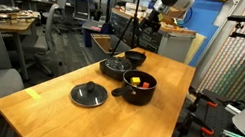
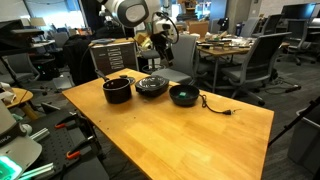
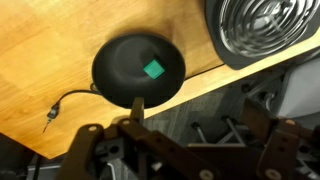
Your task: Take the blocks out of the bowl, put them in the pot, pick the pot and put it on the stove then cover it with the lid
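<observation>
Starting in an exterior view, the pot (image 1: 140,86) stands on the tabletop (image 1: 143,123) just beside the stove (image 1: 115,66), not on it, with yellow and red blocks (image 1: 138,80) inside. The lid (image 1: 88,95) lies flat, apart from the pot. In an exterior view from another place, the bowl (image 2: 184,95) shows a green speck, probably one last block. In the wrist view, the end effector (image 3: 170,140) hovers wide open and empty over the bowl, where the green block (image 3: 153,69) lies. That block, the pot's move and the lid are left.
</observation>
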### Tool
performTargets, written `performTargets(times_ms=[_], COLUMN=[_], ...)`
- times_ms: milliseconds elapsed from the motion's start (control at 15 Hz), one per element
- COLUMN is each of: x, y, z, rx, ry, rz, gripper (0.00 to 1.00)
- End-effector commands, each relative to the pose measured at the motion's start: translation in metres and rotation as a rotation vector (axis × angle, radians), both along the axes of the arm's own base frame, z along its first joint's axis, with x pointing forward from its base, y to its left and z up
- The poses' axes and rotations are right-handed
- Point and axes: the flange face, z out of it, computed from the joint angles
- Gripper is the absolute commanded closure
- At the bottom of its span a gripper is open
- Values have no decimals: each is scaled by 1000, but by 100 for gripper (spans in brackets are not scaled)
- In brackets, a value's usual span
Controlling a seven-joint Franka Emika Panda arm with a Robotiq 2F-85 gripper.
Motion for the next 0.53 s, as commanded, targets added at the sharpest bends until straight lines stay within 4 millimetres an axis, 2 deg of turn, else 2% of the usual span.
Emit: performTargets(times_ms=[0,200,467], x=[50,68,85], y=[-43,-57,-53], z=[-29,-70,-122], rx=[23,44,59], ry=[-19,24,79], rz=[-174,-267,-325], gripper=[0,0,0])
